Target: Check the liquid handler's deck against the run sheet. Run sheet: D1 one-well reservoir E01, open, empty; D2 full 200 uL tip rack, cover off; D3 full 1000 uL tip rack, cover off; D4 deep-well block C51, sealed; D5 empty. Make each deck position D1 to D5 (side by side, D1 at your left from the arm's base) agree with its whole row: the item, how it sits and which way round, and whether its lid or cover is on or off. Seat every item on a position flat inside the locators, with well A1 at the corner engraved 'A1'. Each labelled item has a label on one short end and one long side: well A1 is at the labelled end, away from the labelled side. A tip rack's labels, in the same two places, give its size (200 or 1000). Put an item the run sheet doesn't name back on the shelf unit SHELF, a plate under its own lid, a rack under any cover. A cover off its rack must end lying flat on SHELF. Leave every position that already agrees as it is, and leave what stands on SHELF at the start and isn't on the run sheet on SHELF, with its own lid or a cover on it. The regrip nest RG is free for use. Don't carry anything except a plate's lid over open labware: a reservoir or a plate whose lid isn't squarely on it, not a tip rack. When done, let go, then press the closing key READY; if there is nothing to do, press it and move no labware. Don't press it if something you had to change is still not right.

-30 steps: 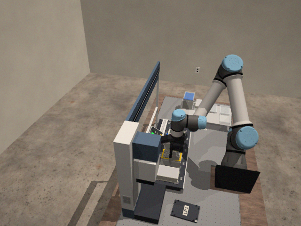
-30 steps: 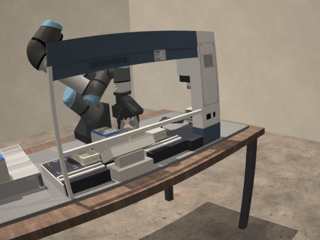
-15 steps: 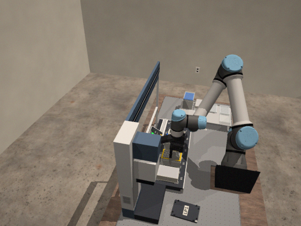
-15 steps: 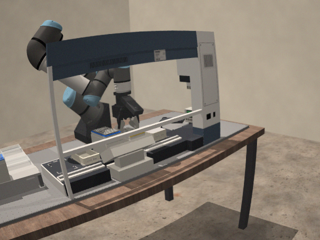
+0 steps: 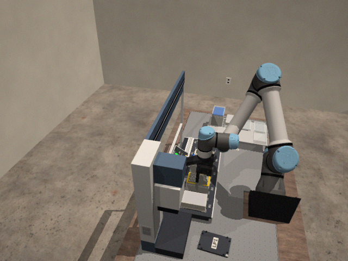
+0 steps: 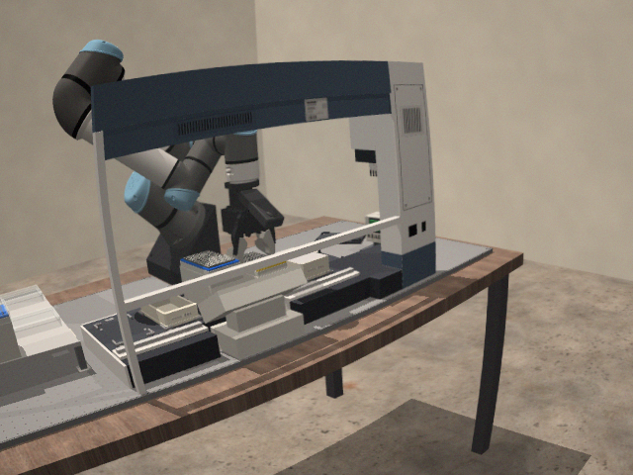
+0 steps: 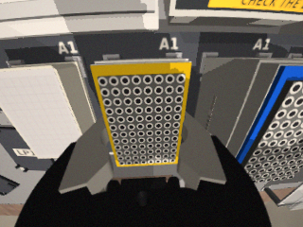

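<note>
Yellow tip rack (image 7: 142, 118), full, in gripper (image 7: 142, 172)

Blue-rimmed rack (image 7: 279, 137) and sealed block (image 7: 40, 111) apparently flank narrow side gaps.

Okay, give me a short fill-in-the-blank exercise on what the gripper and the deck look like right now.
1. The gripper is shut on the tip rack with the ____ rim.
2. The neighbouring tip rack has a ____ rim.
3. Engraved on the deck beyond the held rack is the mark ____.

Missing words: yellow; blue; A1
</note>
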You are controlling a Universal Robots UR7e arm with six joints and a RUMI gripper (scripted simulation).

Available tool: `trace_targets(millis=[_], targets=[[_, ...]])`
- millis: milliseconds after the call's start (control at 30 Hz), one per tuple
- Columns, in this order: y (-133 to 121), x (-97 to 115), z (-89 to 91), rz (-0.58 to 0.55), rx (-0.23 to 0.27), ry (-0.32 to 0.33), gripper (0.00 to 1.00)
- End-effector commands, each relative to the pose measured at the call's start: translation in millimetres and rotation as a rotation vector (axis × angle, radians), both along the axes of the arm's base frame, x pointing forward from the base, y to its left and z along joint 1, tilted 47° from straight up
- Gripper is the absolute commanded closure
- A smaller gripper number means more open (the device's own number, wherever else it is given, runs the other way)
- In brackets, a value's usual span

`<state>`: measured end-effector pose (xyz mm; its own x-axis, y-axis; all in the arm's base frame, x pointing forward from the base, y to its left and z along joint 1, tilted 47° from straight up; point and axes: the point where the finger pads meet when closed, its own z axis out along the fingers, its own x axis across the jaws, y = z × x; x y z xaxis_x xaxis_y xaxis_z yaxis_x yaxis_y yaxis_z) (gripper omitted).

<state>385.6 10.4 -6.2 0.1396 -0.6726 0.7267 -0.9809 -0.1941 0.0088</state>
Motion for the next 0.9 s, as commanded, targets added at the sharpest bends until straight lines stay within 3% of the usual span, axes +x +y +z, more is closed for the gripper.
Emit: trace_targets(millis=[0, 867], targets=[[2.5, -0.2, 2.3, 0.000, 0.000, -0.001, 1.00], [28.6, -5.2, 27.5, 0.000, 0.000, -0.001, 1.00]])
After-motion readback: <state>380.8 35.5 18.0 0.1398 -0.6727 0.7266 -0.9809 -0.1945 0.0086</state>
